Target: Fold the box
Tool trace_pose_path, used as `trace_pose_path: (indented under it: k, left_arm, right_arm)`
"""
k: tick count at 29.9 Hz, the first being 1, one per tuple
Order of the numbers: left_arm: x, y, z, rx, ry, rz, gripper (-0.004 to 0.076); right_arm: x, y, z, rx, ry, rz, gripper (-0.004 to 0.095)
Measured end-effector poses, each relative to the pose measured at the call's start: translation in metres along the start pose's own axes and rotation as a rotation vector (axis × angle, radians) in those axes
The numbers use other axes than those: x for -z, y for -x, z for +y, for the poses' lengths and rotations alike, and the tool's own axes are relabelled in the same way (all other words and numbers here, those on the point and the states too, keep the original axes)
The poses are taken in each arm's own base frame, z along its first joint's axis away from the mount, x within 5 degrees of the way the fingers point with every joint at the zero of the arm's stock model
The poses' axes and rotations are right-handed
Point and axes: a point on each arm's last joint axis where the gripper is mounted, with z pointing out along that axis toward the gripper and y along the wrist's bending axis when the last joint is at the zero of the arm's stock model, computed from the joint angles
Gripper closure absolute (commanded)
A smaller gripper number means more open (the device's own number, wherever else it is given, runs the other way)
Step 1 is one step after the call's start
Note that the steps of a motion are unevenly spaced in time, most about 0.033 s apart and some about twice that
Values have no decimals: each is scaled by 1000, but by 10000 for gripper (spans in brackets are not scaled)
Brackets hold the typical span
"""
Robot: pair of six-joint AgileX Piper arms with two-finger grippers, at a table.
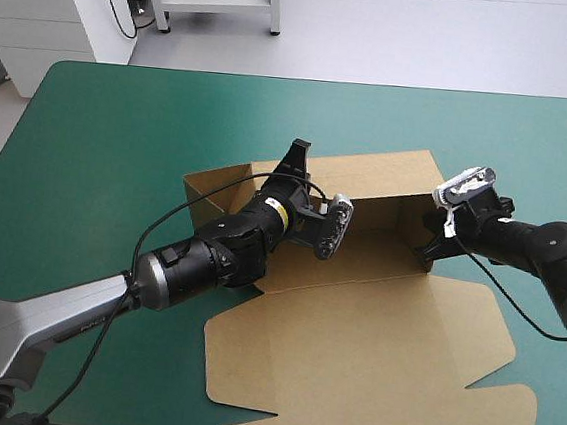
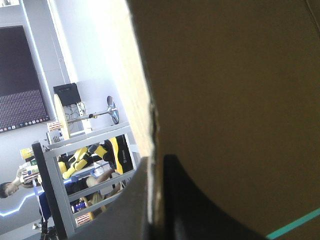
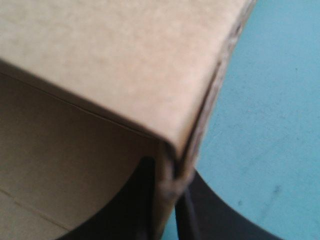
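Clamped almost shut, the left pincer (image 1: 298,159) is pinching the raised far wall of the brown cardboard box (image 1: 372,332), board sandwiched between its black fingers (image 2: 190,200). To its right, the right pincer (image 1: 430,239) is likewise nipping the upright end wall's corner. Behind both pincers, towards the robot, the box's broad lid is lying flat on the teal-green table cover (image 1: 98,155).

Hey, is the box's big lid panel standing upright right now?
No: the box has only its far walls raised; its lid lies flat on the teal-green cover.
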Motion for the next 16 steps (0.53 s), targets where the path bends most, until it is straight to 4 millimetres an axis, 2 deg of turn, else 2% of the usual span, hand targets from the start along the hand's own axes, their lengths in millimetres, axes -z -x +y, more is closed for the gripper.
trace_pose_path:
  k: [3,7,9,11,16]
  left_arm:
    - [0,-1,0,14,0,7,654]
    - [0,0,-1,16,-2,3,453]
    - [0,3,-1,24,3,-33,381]
    - [-1,10,-2,31,15,-94,358]
    - [2,30,2,71,68,-272,358]
  right_arm:
    - [-3,3,4,-16,-28,6,905]
    - [-5,6,7,-41,-56,10,905]
    - [-6,6,8,-60,-58,10,905]
    - [-7,7,11,-76,-41,12,905]
    - [-8,8,17,-99,-9,22,905]
